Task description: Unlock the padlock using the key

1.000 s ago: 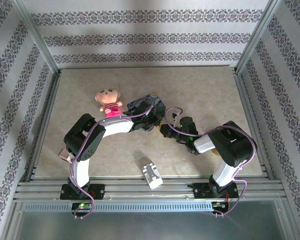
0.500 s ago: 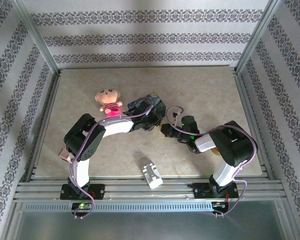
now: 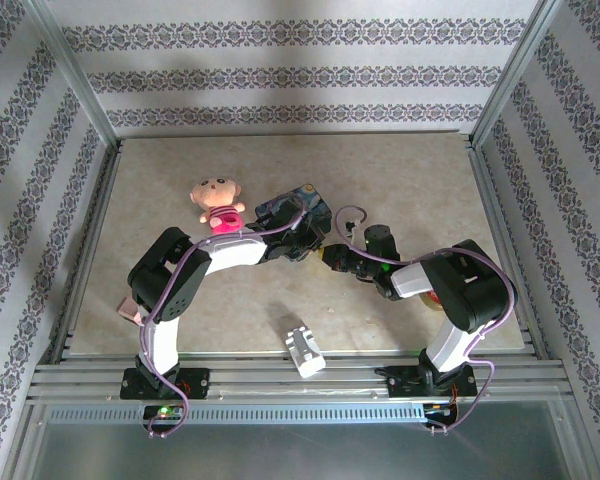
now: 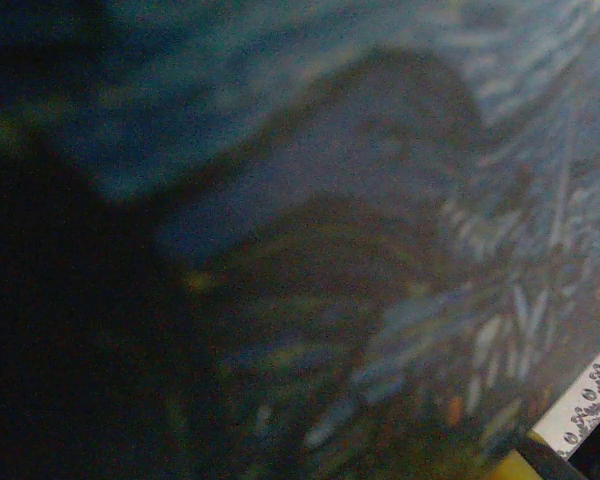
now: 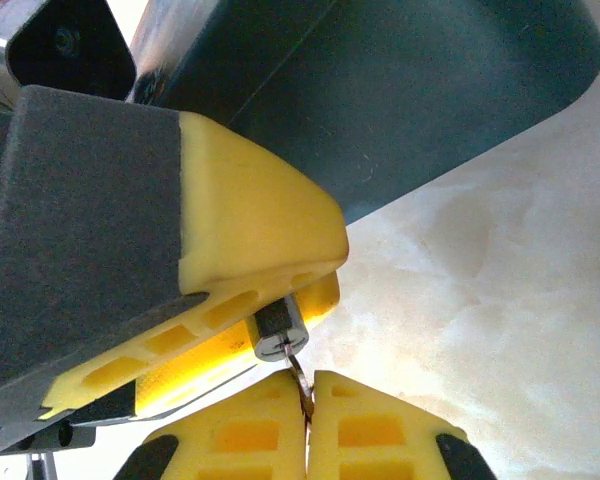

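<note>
- From above, both arms are bent in toward the middle of the table (image 3: 400,180). Their tips meet just right of the blue painted tin (image 3: 280,212).
- The right wrist camera gives us the good look. The left fingers (image 5: 280,280), yellow with dark grey pads, are clamped on the padlock (image 5: 278,330). It's a tiny dark grey stub poking out between them, with its silvery end face turned toward the key.
- The right fingers (image 5: 320,420) are squeezed tight together on the key (image 5: 300,385), a thin sliver of metal sticking up out of the seam between them.
- The key's tip sits right at the padlock's end face, touching or as good as. We honestly can't tell whether it's actually in the keyhole.
- Behind the padlock and key we get the pale marbled table and the dark body of the left arm.
- The left wrist camera is a blurry mess for us: dark blue painted swirls from the tin right up close, plus a bit of yellow in the bottom right corner.
- Other stuff on the table: a plush doll (image 3: 217,203) in a pink top near the tin's left side, and a white plastic block (image 3: 303,350) near the front edge between the two arm bases. There's also a small pink thing (image 3: 128,310) at the left edge by the left arm.
</note>
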